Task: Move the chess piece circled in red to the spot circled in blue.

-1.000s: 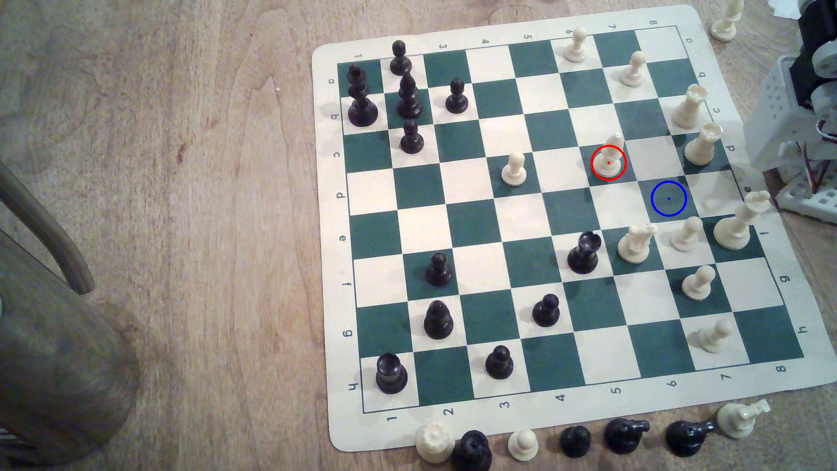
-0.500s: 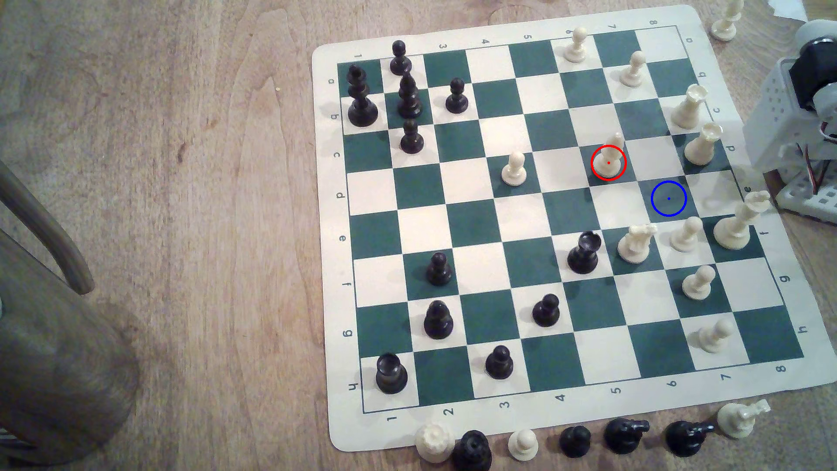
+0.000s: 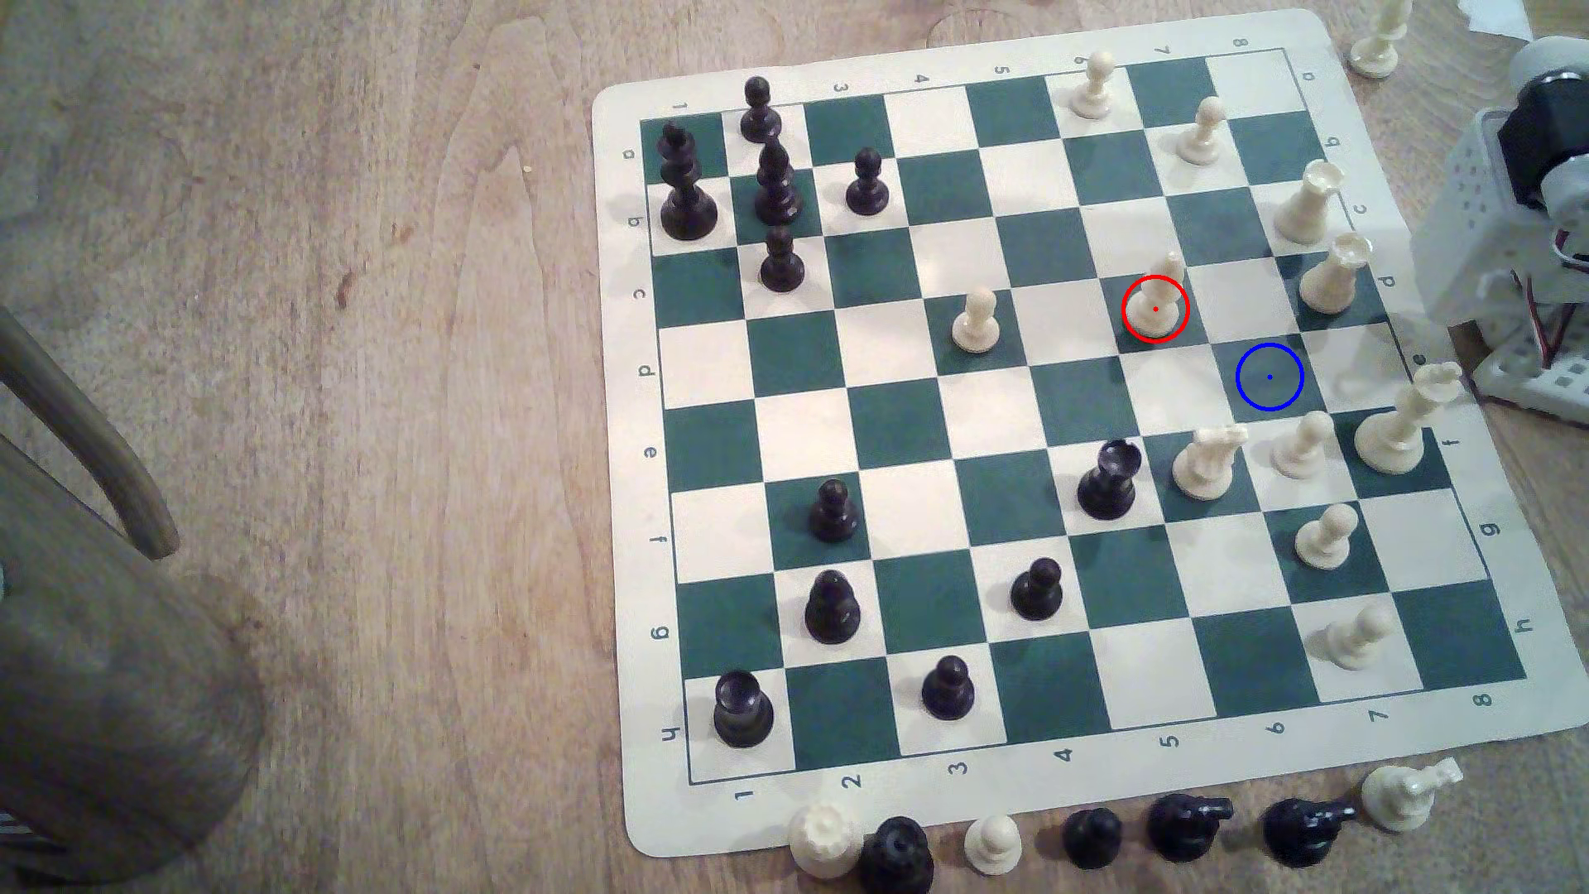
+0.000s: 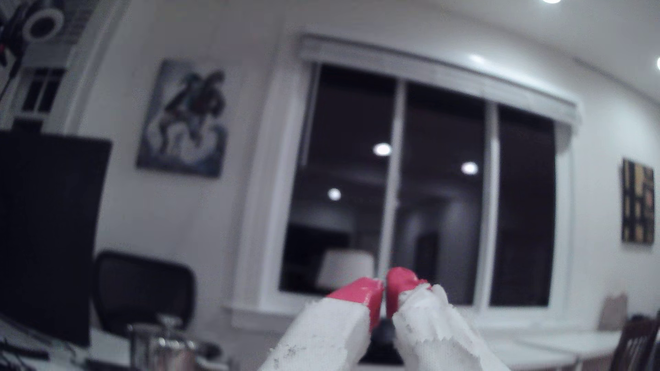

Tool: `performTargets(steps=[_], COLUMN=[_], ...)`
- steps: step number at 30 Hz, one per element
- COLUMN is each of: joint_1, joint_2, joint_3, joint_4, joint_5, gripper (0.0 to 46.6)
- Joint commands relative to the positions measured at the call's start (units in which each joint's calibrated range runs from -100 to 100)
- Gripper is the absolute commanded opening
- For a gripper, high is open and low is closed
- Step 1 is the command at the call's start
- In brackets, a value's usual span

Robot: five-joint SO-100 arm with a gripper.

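The chess piece (image 3: 1159, 296), a cream bishop with a pointed top, stands upright inside the red ring on a green square at the board's right side in the exterior view. One square diagonally toward the exterior view's lower right lies the spot (image 3: 1270, 376), a bare green square with a blue ring and dot. The arm's white base and black motor (image 3: 1522, 198) sit off the board's right edge, away from both. In the wrist view my gripper (image 4: 385, 289) has red-tipped white fingers (image 4: 360, 296) pressed together, shut on nothing, pointing out at the room.
Cream rooks (image 3: 1307, 202), a cream knight (image 3: 1205, 460), a pawn (image 3: 1303, 443) and a tall cream piece (image 3: 1401, 425) crowd around the spot. Black pieces stand at the exterior view's left of the green-and-cream board (image 3: 1066, 413). Captured pieces (image 3: 1109, 834) line the near edge.
The arm's upper part at the right edge shifted between one second ago and half a second ago, then held still. No piece on the board has moved.
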Motion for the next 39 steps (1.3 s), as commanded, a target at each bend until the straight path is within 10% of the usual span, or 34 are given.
performTargets(steps=[1,21,39], joint_1=[3.4,6.4,1.5], joint_2=[0.1,1.2,33.3], joint_3=[-8.9,-17.0,-32.6], joint_4=[16.1,59.5,76.6], joint_5=[-0.4,-4.6,-13.7], gripper=[0.2,4.3,13.6])
